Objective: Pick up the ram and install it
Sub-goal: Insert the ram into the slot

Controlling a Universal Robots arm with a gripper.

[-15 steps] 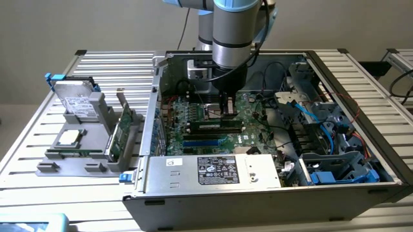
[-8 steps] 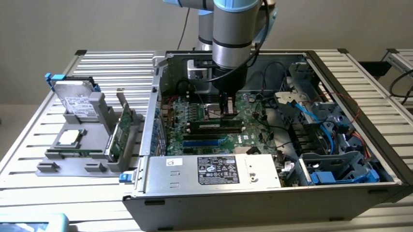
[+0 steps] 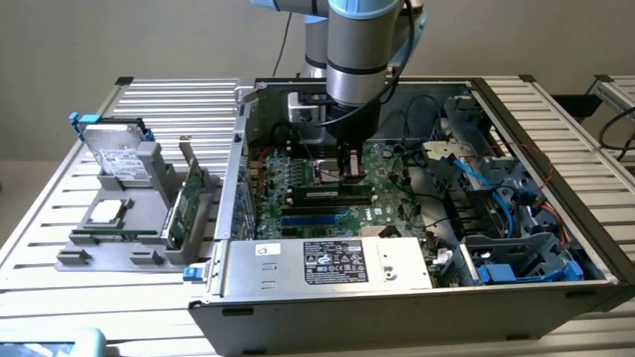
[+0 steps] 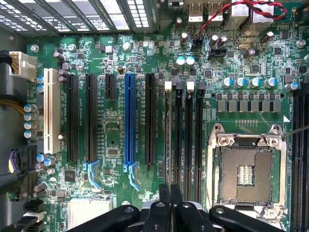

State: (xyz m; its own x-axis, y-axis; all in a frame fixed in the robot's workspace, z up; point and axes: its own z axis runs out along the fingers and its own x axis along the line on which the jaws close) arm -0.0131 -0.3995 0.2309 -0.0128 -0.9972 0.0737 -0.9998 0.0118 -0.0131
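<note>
The ram (image 3: 332,195) is a long dark green stick with a small white label, standing in a memory slot on the motherboard (image 3: 288,178) inside the open computer case (image 3: 417,309). In the wrist view the ram (image 4: 167,135) shows edge-on as a thin line in the slot beside three black slots. My gripper (image 3: 349,178) hangs straight down over one end of the ram, its tips at the ram's top edge. In the wrist view the gripper (image 4: 170,189) is shut, with its two black fingers (image 4: 164,203) pressed together and nothing seen between them.
A power supply (image 3: 328,262) fills the case's near side. Blue cables and drive bays (image 3: 506,223) crowd the exterior view's right. An open processor socket (image 4: 244,171) lies beside the memory slots. A grey rack (image 3: 109,256) at the left holds a hard drive (image 3: 119,160), a processor chip (image 3: 107,212) and an expansion card (image 3: 189,197).
</note>
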